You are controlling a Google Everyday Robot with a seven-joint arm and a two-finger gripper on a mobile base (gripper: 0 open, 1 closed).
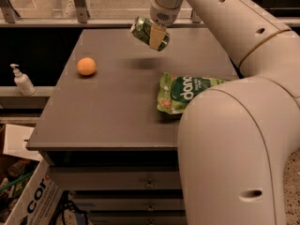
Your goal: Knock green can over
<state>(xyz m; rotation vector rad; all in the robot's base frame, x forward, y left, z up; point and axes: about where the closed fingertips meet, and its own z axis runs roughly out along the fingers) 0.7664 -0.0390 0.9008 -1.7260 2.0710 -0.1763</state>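
The green can (144,30) is tilted on its side in the air above the far part of the grey table (117,111). My gripper (157,34) is shut on the green can, one pale finger (157,36) across its front. The can's shadow lies on the table below it. The orange ball (86,66) rests on the table to the left of the can.
A light-green snack bag (185,92) lies on the table's right side, partly behind my arm (234,139). A white pump bottle (21,80) stands on a ledge to the left. A cardboard box (28,196) sits at lower left. Drawers (140,184) are under the table.
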